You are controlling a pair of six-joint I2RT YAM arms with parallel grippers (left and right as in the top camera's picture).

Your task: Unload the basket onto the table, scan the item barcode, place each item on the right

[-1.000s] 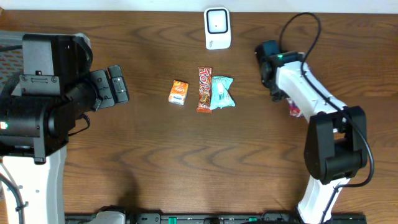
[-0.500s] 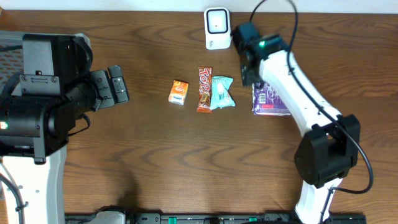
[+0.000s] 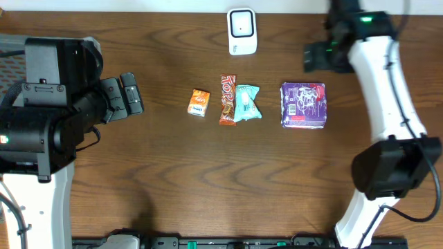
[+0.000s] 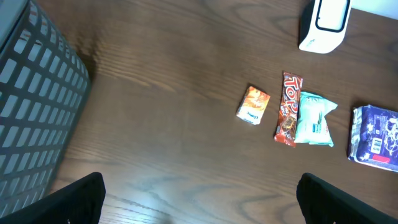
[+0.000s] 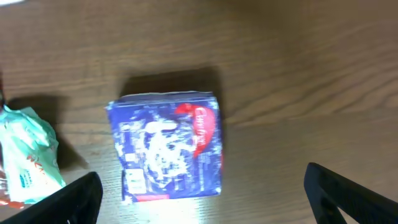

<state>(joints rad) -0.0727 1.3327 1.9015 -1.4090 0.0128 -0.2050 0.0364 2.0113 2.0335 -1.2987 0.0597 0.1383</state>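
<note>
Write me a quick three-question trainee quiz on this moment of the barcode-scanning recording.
1. True or false: the right gripper is holding the purple package.
2. Which thing lies between the orange packet and the teal packet? A) purple package B) Top bar C) nothing
3. Not counting the white scanner, how many packaged items lie on the table?

Key
1. False: the purple package lies flat on the table, and the right gripper is open and apart from it.
2. B
3. Four
</note>
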